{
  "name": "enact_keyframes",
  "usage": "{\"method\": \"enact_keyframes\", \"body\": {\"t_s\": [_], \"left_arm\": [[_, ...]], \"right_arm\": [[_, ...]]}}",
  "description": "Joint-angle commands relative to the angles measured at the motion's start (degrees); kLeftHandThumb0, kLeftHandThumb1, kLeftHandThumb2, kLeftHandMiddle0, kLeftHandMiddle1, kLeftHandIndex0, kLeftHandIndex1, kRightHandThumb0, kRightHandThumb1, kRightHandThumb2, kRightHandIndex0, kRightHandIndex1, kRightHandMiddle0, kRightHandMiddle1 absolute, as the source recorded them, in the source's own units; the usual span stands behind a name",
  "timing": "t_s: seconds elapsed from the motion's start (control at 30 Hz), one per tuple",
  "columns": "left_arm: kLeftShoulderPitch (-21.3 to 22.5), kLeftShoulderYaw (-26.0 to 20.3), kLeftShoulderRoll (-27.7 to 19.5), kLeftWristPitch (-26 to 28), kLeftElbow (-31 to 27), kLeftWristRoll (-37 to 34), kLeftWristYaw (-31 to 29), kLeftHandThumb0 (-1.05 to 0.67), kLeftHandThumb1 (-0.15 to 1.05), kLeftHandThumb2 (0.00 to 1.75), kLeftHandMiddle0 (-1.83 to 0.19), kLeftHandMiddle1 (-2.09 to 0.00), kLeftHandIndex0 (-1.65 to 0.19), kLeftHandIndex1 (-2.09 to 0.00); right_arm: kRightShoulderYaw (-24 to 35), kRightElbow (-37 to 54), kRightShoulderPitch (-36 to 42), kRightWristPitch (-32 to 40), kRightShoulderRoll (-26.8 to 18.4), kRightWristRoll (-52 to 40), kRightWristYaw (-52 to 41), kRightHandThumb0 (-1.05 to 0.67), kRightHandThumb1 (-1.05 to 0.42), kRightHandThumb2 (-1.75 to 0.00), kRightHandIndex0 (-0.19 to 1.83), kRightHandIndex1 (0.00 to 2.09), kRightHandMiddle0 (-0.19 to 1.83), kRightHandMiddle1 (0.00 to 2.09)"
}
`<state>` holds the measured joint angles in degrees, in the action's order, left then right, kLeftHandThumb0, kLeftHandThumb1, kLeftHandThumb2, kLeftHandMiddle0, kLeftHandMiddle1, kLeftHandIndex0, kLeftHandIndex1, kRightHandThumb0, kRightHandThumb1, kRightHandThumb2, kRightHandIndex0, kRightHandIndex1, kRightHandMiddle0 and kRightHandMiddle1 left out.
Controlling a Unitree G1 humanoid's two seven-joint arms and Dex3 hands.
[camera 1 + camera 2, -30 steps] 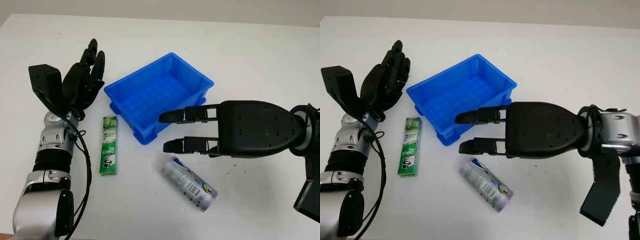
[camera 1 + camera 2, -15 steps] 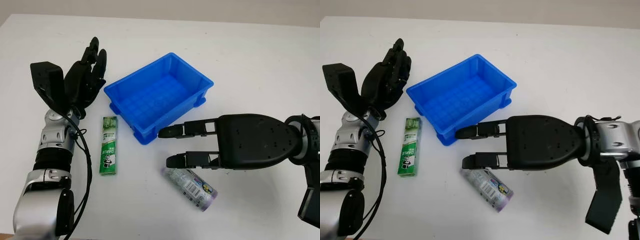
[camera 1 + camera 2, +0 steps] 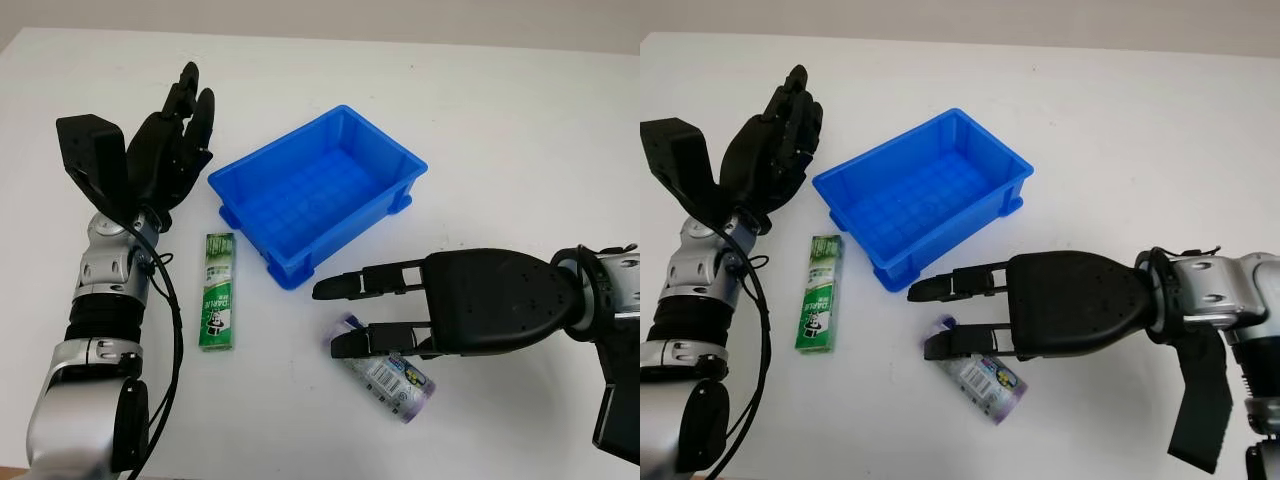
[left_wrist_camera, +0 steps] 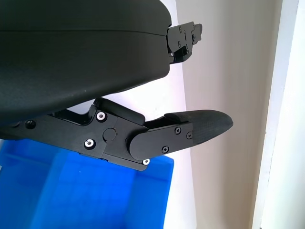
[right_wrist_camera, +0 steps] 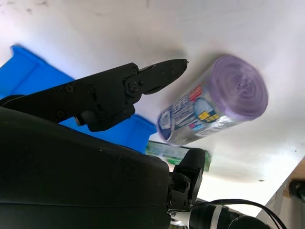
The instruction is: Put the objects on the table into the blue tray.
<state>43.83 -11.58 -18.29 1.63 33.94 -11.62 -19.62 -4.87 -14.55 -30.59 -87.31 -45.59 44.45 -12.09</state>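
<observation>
1. Standing raised at about 10 o'clock of the white table [image 3: 500, 110], the left hand [image 3: 165, 150] holds nothing and is released, its black fingers [image 3: 190, 95] pointing away from the robot, just beside the blue tray's near-left corner.
2. Lying flat on the table at about 8 o'clock from the tray, the green toothpaste box [image 3: 217, 290] runs lengthwise toward the robot, near the left forearm and apart from the tray.
3. Sitting at the centre of the table, the blue tray [image 3: 385, 140] is turned at an angle, with nothing inside it.
4. Lying on its side at about 5 o'clock from the tray, the purple roll of bags [image 3: 395, 385] has its printed label facing up; the right wrist view shows its coiled round end [image 5: 240, 88].
5. Reaching in from 4 o'clock, the right hand [image 3: 345, 315] is released and holds nothing; its lower finger [image 3: 365, 342] lies over the roll's far end, the upper finger [image 3: 350, 285] stretches toward the tray's near corner, and whether any finger touches the roll cannot be told.
</observation>
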Motion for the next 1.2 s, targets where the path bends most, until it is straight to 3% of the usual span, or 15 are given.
{"method": "enact_keyframes", "body": {"t_s": [0.0,0.27,0.3,0.4,0.47,0.57,0.6,0.67,0.77,0.9,1.07,1.17], "left_arm": [[-1.4,0.2,0.5,0.5,-1.6,-0.2,0.3,-0.7,1.05,0.62,0.19,0.0,0.19,0.0],[-2.5,0.4,1.2,1.9,-4.0,-0.1,1.6,-0.69,1.05,0.63,0.19,0.0,0.19,0.0],[-2.6,0.4,1.3,2.1,-4.2,0.0,1.9,-0.69,1.05,0.63,0.19,0.0,0.19,0.0],[-2.8,0.6,1.4,2.1,-4.4,0.1,2.0,-0.69,1.05,0.63,0.19,0.0,0.19,0.0],[-2.9,0.7,1.4,2.0,-4.4,0.1,2.1,-0.69,1.05,0.63,0.19,0.0,0.19,0.0],[-3.0,0.6,1.3,2.3,-4.8,-0.1,1.9,-0.69,1.05,0.63,0.19,0.0,0.19,0.0],[-3.1,0.6,1.2,2.5,-5.1,-0.1,2.0,-0.69,1.05,0.63,0.19,0.0,0.19,0.0],[-3.3,0.6,1.0,2.9,-5.7,0.1,2.2,-0.69,1.05,0.64,0.19,0.0,0.19,0.0],[-3.6,0.7,0.9,3.4,-6.3,0.3,2.3,-0.7,1.05,0.64,0.19,0.0,0.19,0.0],[-3.8,0.6,0.7,3.6,-6.6,0.1,1.9,-0.69,1.05,0.64,0.19,0.0,0.19,0.0],[-3.6,0.4,0.6,3.7,-6.4,-0.1,1.6,-0.67,1.05,0.65,0.19,0.0,0.19,0.0],[-3.3,0.3,0.6,3.6,-5.9,-0.1,1.4,-0.67,1.05,0.64,0.19,0.0,0.19,0.0]], "right_arm": [[0.3,-1.6,0.2,-1.5,1.2,0.9,1.1,-0.35,-0.94,-0.06,0.06,0.19,-0.19,0.92],[1.2,-5.3,-0.5,-5.1,4.4,5.6,2.8,-0.37,-0.95,-0.06,0.03,0.24,-0.19,0.9],[0.9,-5.8,-0.6,-5.1,4.7,5.9,3.3,-0.38,-0.95,-0.06,0.03,0.28,-0.19,0.93],[-0.4,-7.0,-1.2,-5.2,5.6,7.1,4.2,-0.46,-0.89,-0.05,0.01,0.71,-0.09,1.13],[-1.2,-7.1,-1.6,-5.2,5.8,8.3,5.0,-0.49,-0.82,-0.05,0.44,0.65,0.33,0.95],[-1.3,-6.7,-1.9,-5.2,6.6,11.5,9.1,-0.51,-0.76,-0.05,0.92,0.46,0.77,0.72],[-1.3,-6.8,-2.1,-5.2,7.0,13.2,10.6,-0.51,-0.74,-0.05,1.0,0.5,0.91,0.68],[-0.9,-6.9,-2.5,-5.2,7.8,16.8,13.5,-0.52,-0.73,-0.05,1.19,0.79,1.17,0.65],[-0.2,-6.9,-2.5,-4.9,8.2,20.4,17.9,-0.52,-0.73,-0.05,1.33,0.92,1.32,0.69],[-1.2,-5.6,-2.6,-2.9,7.2,25.8,25.4,-0.5,-0.74,-0.06,1.54,0.94,1.38,0.75],[-5.5,-2.7,-2.6,4.0,4.0,33.2,37.4,-0.69,-0.97,-0.06,1.73,1.01,1.37,1.1],[-9.3,-2.8,-3.3,8.3,1.8,35.2,42.4,-0.71,-1.0,-0.06,1.75,1.08,1.39,1.14]]}}
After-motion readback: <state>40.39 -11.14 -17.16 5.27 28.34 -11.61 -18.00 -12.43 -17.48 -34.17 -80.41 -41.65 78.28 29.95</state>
